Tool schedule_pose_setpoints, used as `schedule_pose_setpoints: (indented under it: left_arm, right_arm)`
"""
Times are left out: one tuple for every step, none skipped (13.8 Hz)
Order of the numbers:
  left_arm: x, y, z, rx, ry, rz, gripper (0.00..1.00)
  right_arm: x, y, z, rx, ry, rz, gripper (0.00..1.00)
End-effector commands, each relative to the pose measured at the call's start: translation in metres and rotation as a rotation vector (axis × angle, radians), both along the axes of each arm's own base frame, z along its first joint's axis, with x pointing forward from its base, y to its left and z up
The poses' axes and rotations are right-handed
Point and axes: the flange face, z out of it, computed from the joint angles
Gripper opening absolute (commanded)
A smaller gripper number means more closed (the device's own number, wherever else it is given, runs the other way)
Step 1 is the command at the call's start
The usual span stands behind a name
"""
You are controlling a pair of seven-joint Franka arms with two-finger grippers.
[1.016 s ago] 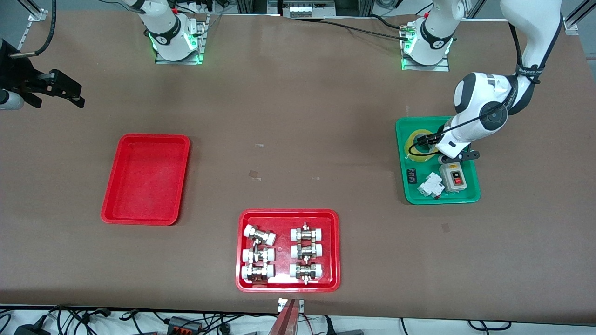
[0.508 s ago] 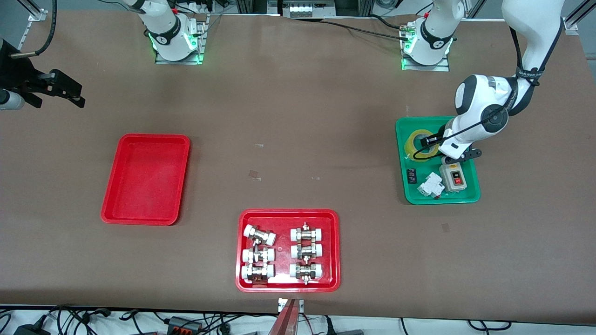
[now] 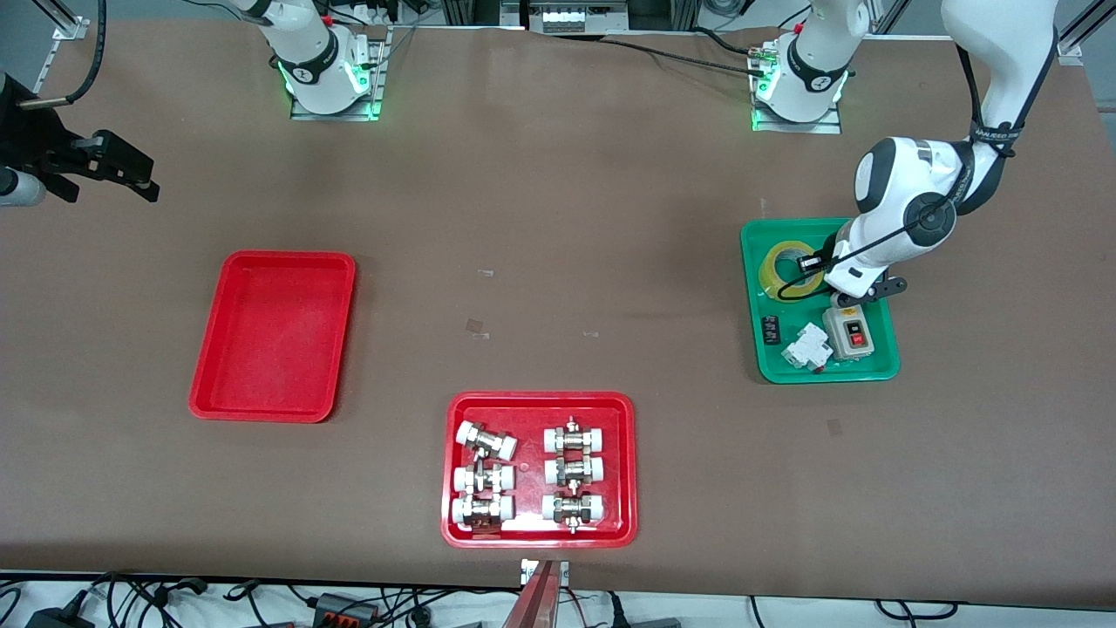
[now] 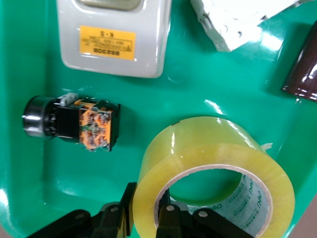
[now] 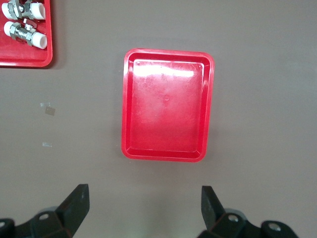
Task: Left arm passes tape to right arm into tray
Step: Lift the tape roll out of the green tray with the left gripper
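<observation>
The tape (image 3: 789, 264), a translucent yellow roll with a white core, is in the green tray (image 3: 882, 373) at the left arm's end of the table. My left gripper (image 3: 821, 277) is shut on the tape (image 4: 213, 158), with one finger inside the core and one outside the wall; in the left wrist view the gripper (image 4: 146, 198) clamps the roll's near wall. The plain red tray (image 3: 272, 336) lies toward the right arm's end and holds nothing. My right gripper (image 3: 144, 185) waits open, high above the table; in the right wrist view it (image 5: 144, 196) is short of the tray (image 5: 167, 104).
The green tray (image 4: 29, 59) also holds a grey switch box (image 3: 847, 333), a white breaker (image 3: 806, 347), a small black part (image 3: 771, 330) and a black-and-orange push-button unit (image 4: 74, 124). A red tray of pipe fittings (image 3: 453, 471) lies near the front camera.
My left hand has come down slightly and closed on the tape. The right arm has not moved.
</observation>
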Motion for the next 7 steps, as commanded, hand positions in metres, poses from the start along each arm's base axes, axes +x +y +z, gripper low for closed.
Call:
schedule_pose_setpoints:
  left_arm:
    - [0.003, 0.004, 0.037, 0.039, -0.046, -0.019, 0.01]
    - [0.004, 0.005, 0.05, 0.043, -0.06, -0.043, 0.01]
    - [0.008, 0.01, 0.066, 0.05, -0.081, -0.042, 0.01]
    - [0.014, 0.018, 0.085, 0.062, -0.083, -0.022, 0.01]
    - [0.028, 0.028, 0.118, 0.073, -0.088, -0.001, 0.01]
    - [0.043, 0.035, 0.147, 0.079, -0.072, 0.012, 0.0]
    - [0.06, 0.033, 0.185, 0.082, -0.057, 0.009, 0.0]
  right_arm:
    - [-0.004, 0.001, 0.002, -0.007, 0.004, -0.003, 1.0]
    - [-0.004, 0.001, 0.003, -0.007, 0.001, -0.003, 1.0]
    - [-0.004, 0.0, 0.003, -0.007, 0.001, -0.006, 1.0]
    - [-0.003, 0.0, 0.002, -0.007, 0.002, -0.004, 1.0]
    - [-0.003, 0.0, 0.002, -0.007, 0.004, -0.004, 1.0]
    - [-0.003, 0.001, 0.002, -0.007, 0.002, -0.003, 1.0]
    - [-0.003, 0.0, 0.002, -0.007, 0.002, -0.004, 1.0]
